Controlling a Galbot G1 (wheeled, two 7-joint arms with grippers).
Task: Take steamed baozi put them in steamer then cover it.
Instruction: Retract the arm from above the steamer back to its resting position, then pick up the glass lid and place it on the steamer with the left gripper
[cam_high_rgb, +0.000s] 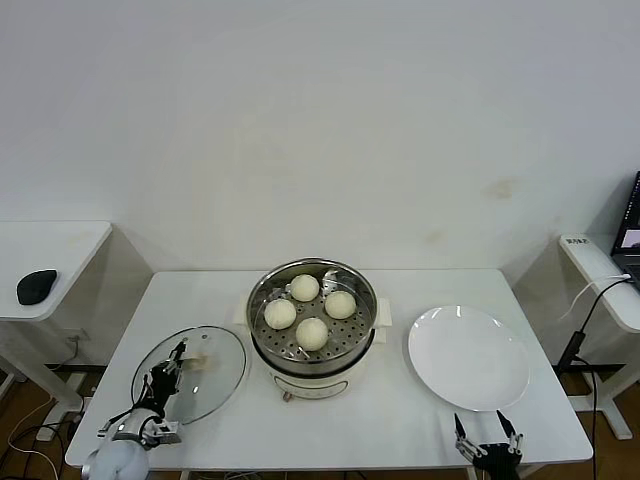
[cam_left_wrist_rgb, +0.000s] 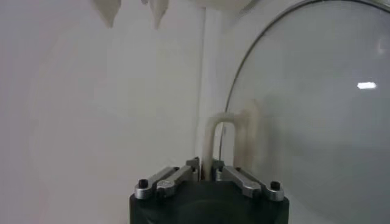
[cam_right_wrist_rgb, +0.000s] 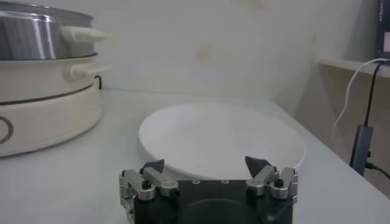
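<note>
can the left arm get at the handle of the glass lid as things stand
Probably yes: the left gripper is already shut on the cream-white bar handle of the round clear glass lid, lying flat on the white table with nothing between.

The head view looks forward and down over the whole table (cam_high_rgb: 400, 420), while the 2 wrist views sit low and close: left faces the cover (cam_left_wrist_rgb: 317, 122), right faces the plate (cam_right_wrist_rgb: 222, 143) and steamer (cam_right_wrist_rgb: 46, 91).
</note>
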